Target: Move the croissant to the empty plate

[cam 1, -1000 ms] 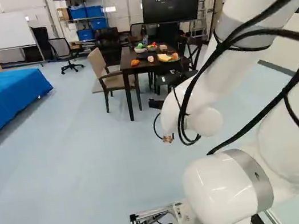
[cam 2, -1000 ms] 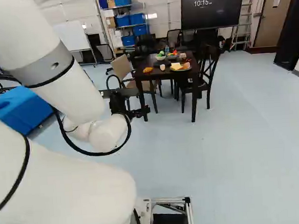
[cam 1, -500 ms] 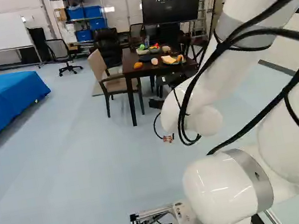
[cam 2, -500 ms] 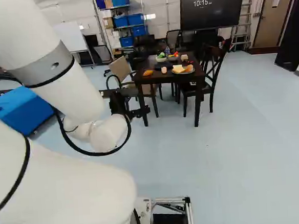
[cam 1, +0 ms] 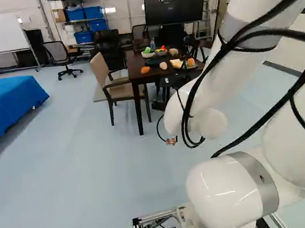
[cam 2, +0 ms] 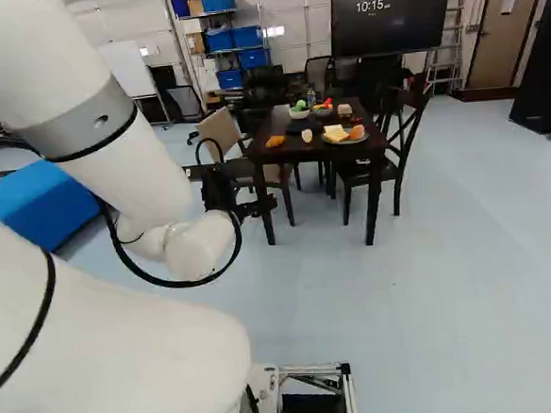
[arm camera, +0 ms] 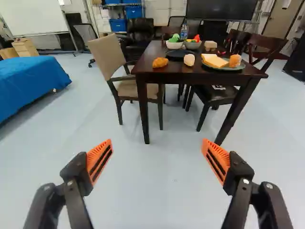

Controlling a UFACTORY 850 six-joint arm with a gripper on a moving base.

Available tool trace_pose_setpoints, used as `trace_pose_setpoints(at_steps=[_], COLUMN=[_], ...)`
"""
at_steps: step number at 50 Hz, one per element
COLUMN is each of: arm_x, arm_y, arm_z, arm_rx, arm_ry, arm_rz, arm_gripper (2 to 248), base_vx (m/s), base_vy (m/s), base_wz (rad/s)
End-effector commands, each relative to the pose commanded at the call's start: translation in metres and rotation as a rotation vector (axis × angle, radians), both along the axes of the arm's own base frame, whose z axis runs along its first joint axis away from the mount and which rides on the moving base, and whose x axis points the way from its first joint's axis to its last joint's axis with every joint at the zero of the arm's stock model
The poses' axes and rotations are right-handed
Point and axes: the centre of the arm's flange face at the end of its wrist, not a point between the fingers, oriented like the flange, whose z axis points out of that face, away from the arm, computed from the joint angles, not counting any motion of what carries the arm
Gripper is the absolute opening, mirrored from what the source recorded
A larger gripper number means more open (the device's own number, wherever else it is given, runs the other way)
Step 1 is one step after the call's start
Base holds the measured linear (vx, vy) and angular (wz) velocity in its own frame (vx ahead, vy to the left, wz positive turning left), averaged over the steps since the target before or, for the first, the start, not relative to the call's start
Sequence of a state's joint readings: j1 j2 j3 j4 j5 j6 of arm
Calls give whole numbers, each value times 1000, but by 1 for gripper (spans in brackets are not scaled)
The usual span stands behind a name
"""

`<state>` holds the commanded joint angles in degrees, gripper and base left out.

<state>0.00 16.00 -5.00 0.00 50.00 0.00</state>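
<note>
In the right base view my gripper hangs short of the dark table. In the wrist view the gripper stands wide open, nothing between its orange pads. Ahead of it, on the table, the golden-brown croissant lies on the bare top at the near corner beside the beige chair. A dark plate sits just behind the croissant, with nothing seen on it. A second plate holds yellow slices and an orange-brown piece.
A pale oval item lies between the plates; two bowls and a bottle stand behind. A beige chair is at one side of the table, a dark chair at the other. A blue-covered block stands at the left.
The base has moved forward: the table and chairs look larger and nearer in both base views. Against the joint at the views' foot, the arm has not shifted. The gripper stays open.
</note>
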Motion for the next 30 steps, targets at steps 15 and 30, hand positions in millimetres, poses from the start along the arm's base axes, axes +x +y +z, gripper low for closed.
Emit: trace_pose_setpoints(at_steps=[15, 30], arm_x=[0, 0], arm_y=[0, 0], arm_z=[0, 0], arm_rx=[0, 0], arm_ry=[0, 0], arm_rz=[0, 0], arm_gripper=[247, 247], base_vx=[254, 235], base_vy=[59, 22], base_wz=[-24, -95])
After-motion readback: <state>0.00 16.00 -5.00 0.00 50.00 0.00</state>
